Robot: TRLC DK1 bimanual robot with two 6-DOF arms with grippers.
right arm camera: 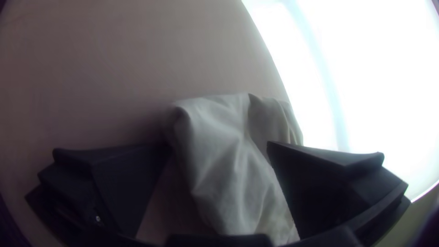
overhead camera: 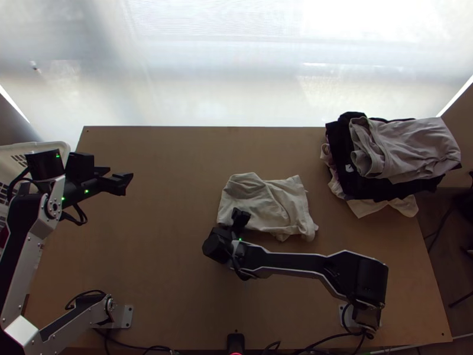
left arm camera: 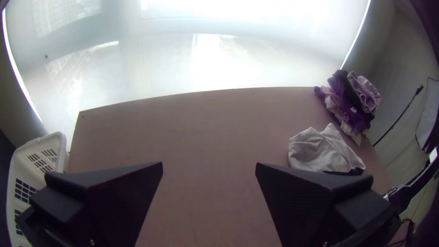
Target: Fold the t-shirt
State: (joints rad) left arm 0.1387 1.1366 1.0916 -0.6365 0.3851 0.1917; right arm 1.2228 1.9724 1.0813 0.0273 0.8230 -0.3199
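Wrinkled matt cloth t-shirt [overhead camera: 269, 204], smooth wood table [overhead camera: 159, 236]

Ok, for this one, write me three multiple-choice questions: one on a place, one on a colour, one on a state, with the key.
1. Where on the table is the clothes pile?
A) near left corner
B) far right corner
C) centre

2. What colour is the laundry basket?
A) white
B) red
C) blue

3. What state is the left gripper in?
A) shut
B) shut on a sleeve
C) open

1: B, the top view shows it stacked at that corner.
2: A, its rim and slotted side look white in the left wrist view.
3: C, its fingertips stand wide apart.
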